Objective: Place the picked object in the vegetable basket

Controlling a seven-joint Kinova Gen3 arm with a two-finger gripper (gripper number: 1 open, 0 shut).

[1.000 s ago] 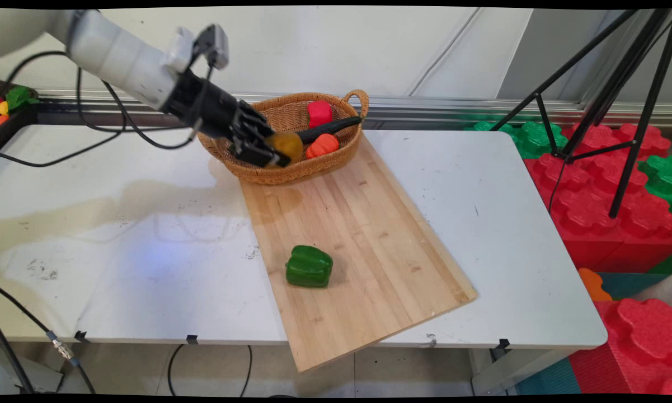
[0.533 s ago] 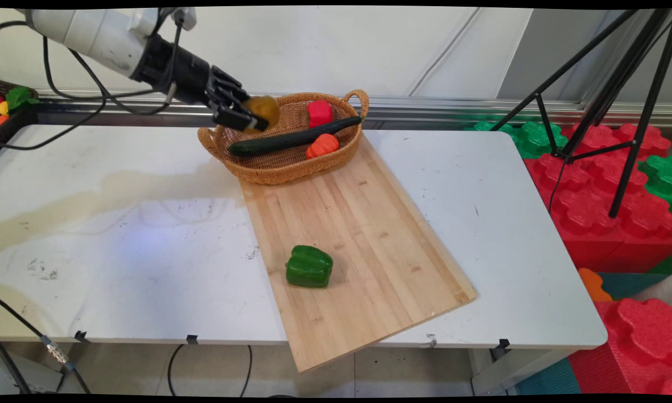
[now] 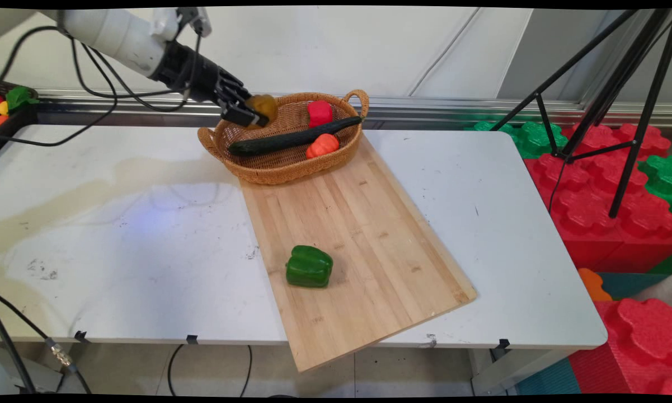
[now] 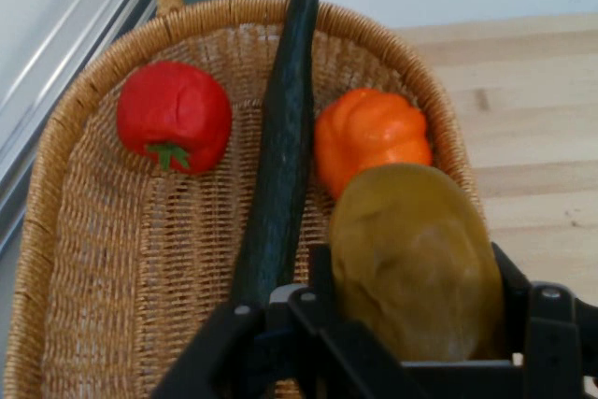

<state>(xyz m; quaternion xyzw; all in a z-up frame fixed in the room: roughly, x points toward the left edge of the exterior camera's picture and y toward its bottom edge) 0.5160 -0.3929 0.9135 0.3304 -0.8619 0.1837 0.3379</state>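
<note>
My gripper (image 3: pixel 253 115) (image 4: pixel 411 296) is shut on a brownish-yellow potato (image 3: pixel 263 106) (image 4: pixel 413 263) and holds it in the air above the left end of a wicker basket (image 3: pixel 260 170) (image 4: pixel 84 259). Below it in the basket lie a long dark green cucumber (image 3: pixel 291 137) (image 4: pixel 280 156), a red tomato (image 3: pixel 319 113) (image 4: pixel 174 116) and an orange pepper (image 3: pixel 322 145) (image 4: pixel 369 137). The basket stands at the far end of a wooden cutting board (image 3: pixel 363 235) (image 4: pixel 523 109).
A green bell pepper (image 3: pixel 309 266) lies on the board's near left part. A tray with more toy vegetables (image 3: pixel 8 103) sits at the far left edge. A black tripod (image 3: pixel 621 112) and red and green foam blocks (image 3: pixel 610 196) stand to the right of the table.
The gripper has moved with the potato mostly toward the basket's far side, staying at about the same height. The cucumber it hid is uncovered.
</note>
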